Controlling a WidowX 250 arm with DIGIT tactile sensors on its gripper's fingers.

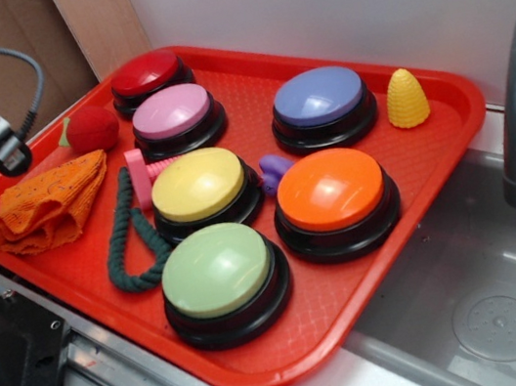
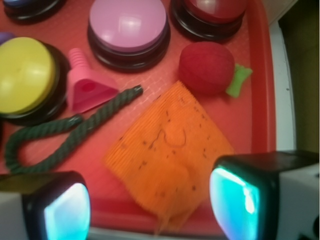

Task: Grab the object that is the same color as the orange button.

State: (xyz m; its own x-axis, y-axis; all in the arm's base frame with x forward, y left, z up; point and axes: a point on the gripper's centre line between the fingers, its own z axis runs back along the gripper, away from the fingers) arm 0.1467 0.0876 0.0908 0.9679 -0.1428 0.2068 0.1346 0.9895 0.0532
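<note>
Above tray's [image 1: 447, 137] left corner | hand [image 2: 150, 202] wide open, empty | orange cloth [image 2: 167, 155] at rim

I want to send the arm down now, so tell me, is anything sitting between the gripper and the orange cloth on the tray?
Nothing visible blocks it. The gripper hangs open above the orange cloth, whose top is bare in the wrist view. The red ball sits beside one corner and the green rope lies to the other side, neither over it.

Folded orange knitted cloth [image 1: 49, 201] flat at tray's corner; orange button [image 1: 334, 199] well apart.
</note>
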